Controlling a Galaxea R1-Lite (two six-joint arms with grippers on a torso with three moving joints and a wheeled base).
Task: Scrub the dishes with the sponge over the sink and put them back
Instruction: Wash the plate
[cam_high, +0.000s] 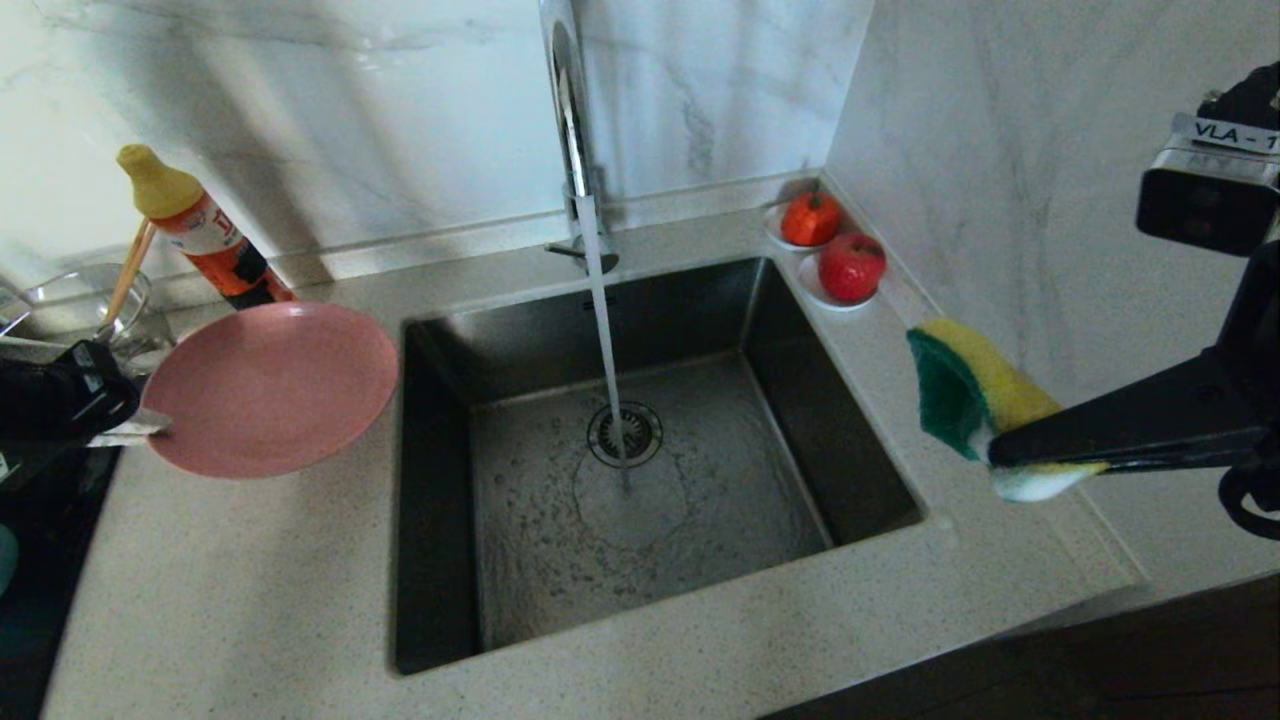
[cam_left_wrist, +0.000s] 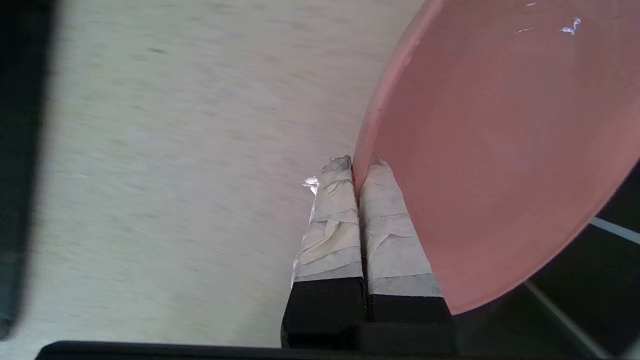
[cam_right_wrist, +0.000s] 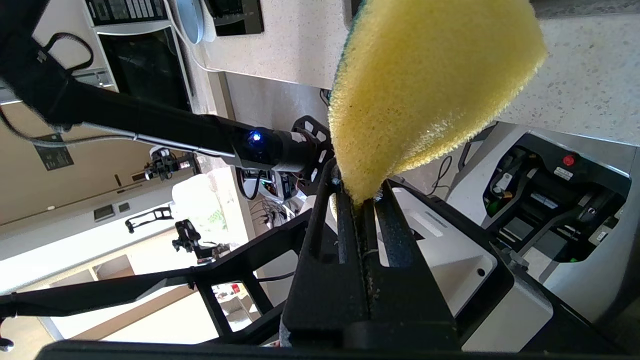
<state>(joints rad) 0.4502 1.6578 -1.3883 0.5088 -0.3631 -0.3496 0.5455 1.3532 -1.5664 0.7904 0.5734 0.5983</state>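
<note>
While water runs from the tap (cam_high: 575, 150) into the sink (cam_high: 640, 470), left gripper (cam_left_wrist: 357, 175) is clamped on the pink plate (cam_high: 270, 388) rim, plate over the bench at the sink's left edge, probably lifted clear. Right gripper (cam_right_wrist: 362, 202) pinches the sponge (cam_high: 975, 395) above the bench by the sink's right edge. Step: bringing both together; next, carry plate over the basin, meet it with the sponge.
</note>
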